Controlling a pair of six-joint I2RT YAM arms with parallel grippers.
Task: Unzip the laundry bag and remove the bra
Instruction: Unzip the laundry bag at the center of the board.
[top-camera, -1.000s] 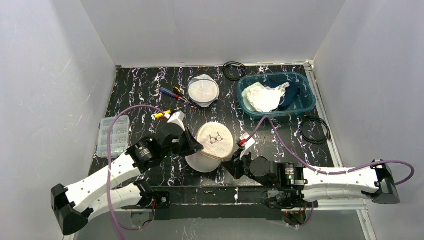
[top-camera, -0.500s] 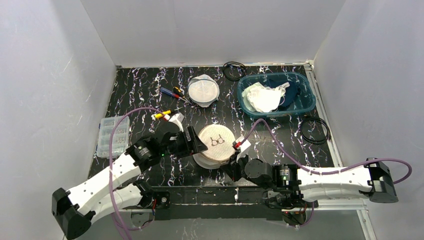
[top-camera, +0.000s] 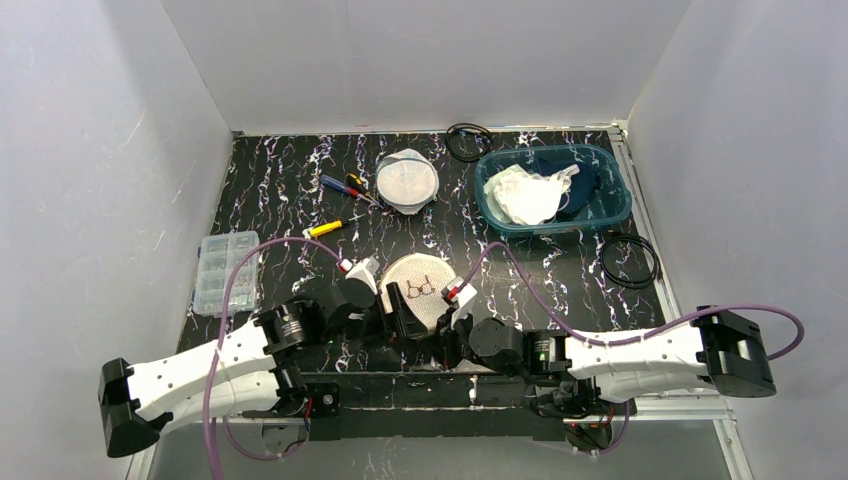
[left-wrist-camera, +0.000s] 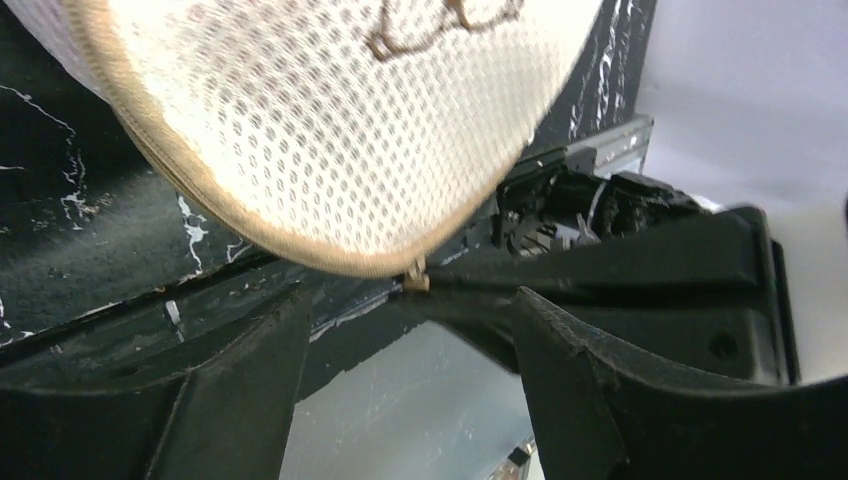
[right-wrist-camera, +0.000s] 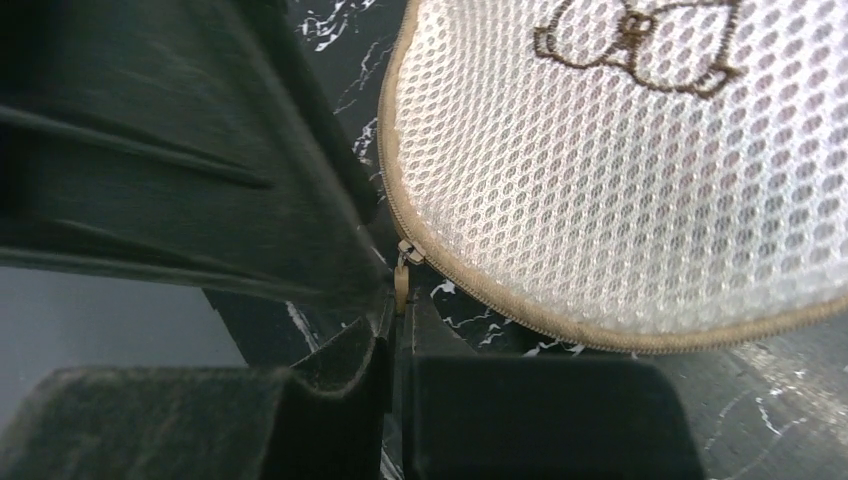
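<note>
The laundry bag (top-camera: 420, 292) is a round white mesh pouch with a tan zipper rim and a brown bra emblem, lying near the table's front edge. In the right wrist view my right gripper (right-wrist-camera: 398, 322) is shut on the tan zipper pull (right-wrist-camera: 401, 285) at the edge of the laundry bag (right-wrist-camera: 620, 170). My left gripper (left-wrist-camera: 410, 305) stands open just below the laundry bag (left-wrist-camera: 330, 130), close to the zipper pull (left-wrist-camera: 416, 279), with nothing between its fingers. In the top view the left gripper (top-camera: 403, 318) and right gripper (top-camera: 441, 333) meet at the bag's near side. The bra is hidden.
A second mesh pouch (top-camera: 407, 181) lies further back. A blue basket (top-camera: 615, 215) of clothes stands at the back right. Screwdrivers (top-camera: 345, 185), a yellow tool (top-camera: 326, 228), a clear organizer box (top-camera: 222, 272) and black cable loops (top-camera: 628, 262) lie around.
My left gripper has opened and let go of the bag. Both arms and the bag have shifted toward the near edge, the right gripper still shut on the zipper pull.
</note>
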